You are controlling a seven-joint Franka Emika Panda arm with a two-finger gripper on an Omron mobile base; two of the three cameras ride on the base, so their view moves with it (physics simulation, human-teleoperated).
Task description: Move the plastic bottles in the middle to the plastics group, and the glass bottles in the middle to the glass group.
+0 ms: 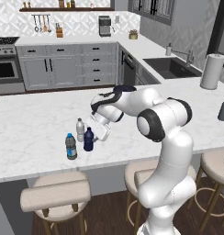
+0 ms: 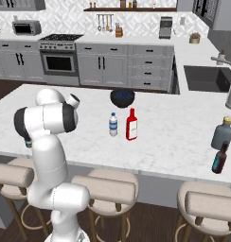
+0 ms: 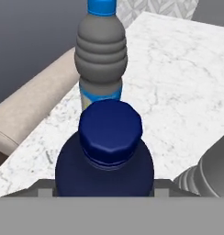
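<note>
End effector [image 1: 101, 133], grip state unreadable, sits just beside dark blue bottle [image 1: 88, 139] among 3 bottles.

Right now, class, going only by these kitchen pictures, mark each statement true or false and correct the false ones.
1. A red bottle stands right beside the small clear water bottle. True.
2. The dark blue bottle lies on its side. False: it stands upright on the counter.
3. A paper towel roll stands on the counter. True.
4. The dark bowl sits on a stool. False: it sits on the counter, behind the two middle bottles.
5. The blue-capped bottle has a red cap. False: its cap is blue.
</note>
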